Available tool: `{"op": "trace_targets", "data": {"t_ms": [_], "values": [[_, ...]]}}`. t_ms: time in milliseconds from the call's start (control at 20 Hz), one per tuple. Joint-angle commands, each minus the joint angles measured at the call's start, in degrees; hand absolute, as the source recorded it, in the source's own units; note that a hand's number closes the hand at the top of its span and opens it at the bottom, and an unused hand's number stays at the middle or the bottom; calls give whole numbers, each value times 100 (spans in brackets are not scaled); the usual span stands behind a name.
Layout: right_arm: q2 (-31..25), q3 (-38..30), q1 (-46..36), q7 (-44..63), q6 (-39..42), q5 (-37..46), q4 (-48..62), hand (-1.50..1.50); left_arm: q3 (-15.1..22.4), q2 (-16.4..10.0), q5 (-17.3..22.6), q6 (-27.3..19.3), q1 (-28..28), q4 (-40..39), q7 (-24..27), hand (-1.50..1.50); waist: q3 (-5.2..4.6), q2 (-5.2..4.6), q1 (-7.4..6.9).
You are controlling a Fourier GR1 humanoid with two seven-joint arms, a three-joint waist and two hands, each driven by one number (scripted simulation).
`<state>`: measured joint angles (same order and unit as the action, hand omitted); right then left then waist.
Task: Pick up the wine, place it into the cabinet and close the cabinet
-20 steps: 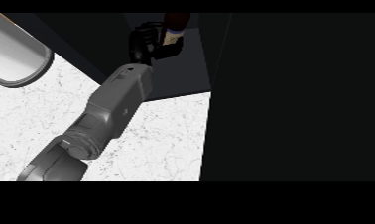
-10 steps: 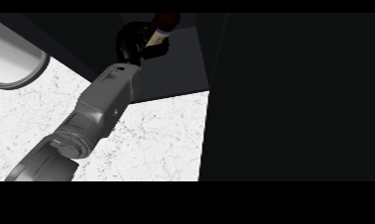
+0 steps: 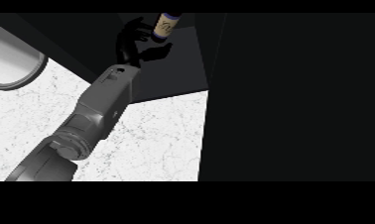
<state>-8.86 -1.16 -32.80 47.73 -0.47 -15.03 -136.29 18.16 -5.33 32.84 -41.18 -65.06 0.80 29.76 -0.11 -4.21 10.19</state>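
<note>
The wine bottle (image 3: 167, 24) shows its tan label and a purple band. It stands inside the dark cabinet (image 3: 176, 69) near the top of the head view. My left hand (image 3: 134, 39) reaches into the cabinet from the lower left. Its fingers curl against the bottle's left side and its thumb juts out just below the bottle. The bottle's upper part is cut off by the view's edge. My right hand does not show.
A white marbled counter (image 3: 154, 139) lies under my forearm. A grey sink basin (image 3: 15, 64) sits at the left edge. The dark cabinet door (image 3: 293, 99) fills the right side of the view.
My left hand has opened and let go of the bottle. The thumb now stands out further from the bottle than before.
</note>
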Motion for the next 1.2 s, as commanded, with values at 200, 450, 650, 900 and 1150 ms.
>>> {"op": "trace_targets", "data": {"t_ms": [200, 450, 650, 900, 1150], "values": [[-4, -82, 8, 27, -6, -109, -53, -150, 13, -269, -29, 257, 140, -75, -215, -150, -11, -2, -56], [3, -27, 36, 26, 27, -107, -118, -150, 68, -460, -87, 457, 129, -74, -89, -150, -11, -9, -55], [18, -32, 57, -9, 26, -60, 5, -150, 157, -463, -179, 622, -22, -18, 42, -150, -5, 33, -149], [50, -12, 67, 46, -52, -45, -122, -150, 339, -404, -350, 1677, -63, 125, 21, -150, -4, 137, -268], [-43, -136, 85, 212, -122, -81, -276, -150, -149, -372, 129, 3002, 188, 801, 835, -150, -12, 234, -476]]}}
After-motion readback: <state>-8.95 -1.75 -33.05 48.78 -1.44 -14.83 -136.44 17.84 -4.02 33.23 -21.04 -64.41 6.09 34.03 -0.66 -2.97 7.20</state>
